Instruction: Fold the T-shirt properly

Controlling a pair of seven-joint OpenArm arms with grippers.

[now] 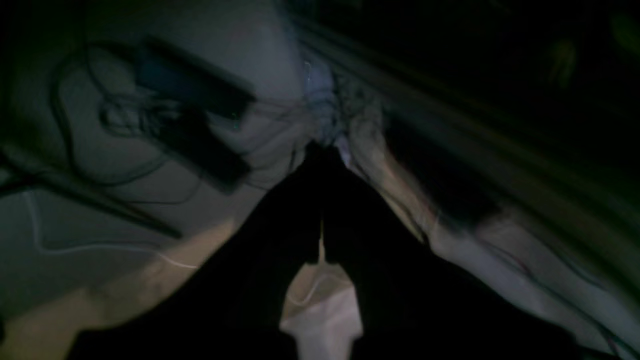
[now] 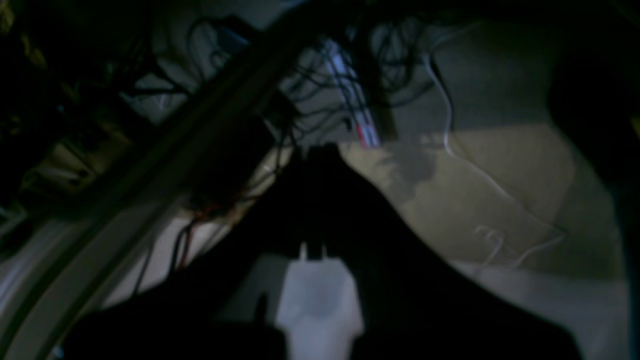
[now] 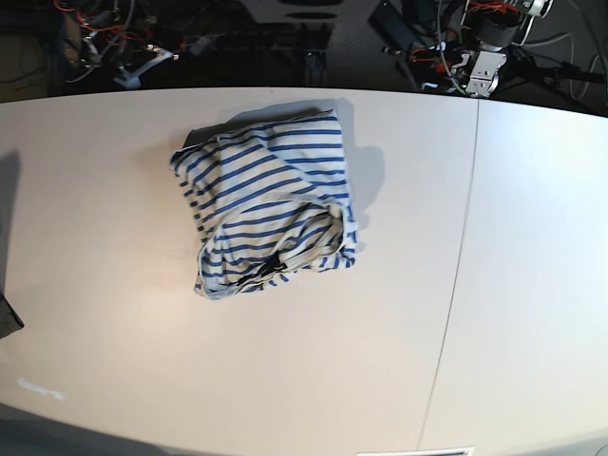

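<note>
The T-shirt (image 3: 271,204), cream-white with thin blue stripes, lies bunched into a rough rectangle on the white table (image 3: 114,361), left of centre and toward the far edge. Its lower right part is rumpled and loose. Neither arm reaches it in the base view. In the dark, blurred left wrist view, my left gripper (image 1: 320,150) has its black fingers pressed together, with nothing seen between them. In the right wrist view, my right gripper (image 2: 320,149) is also shut and looks empty. Both wrist views show floor and cables, not the shirt.
A seam (image 3: 456,285) runs down the table right of the shirt. Cables and equipment (image 3: 475,47) crowd the dark strip behind the far edge. A dark object (image 3: 8,318) pokes in at the left edge. A table rail (image 2: 150,165) crosses the right wrist view.
</note>
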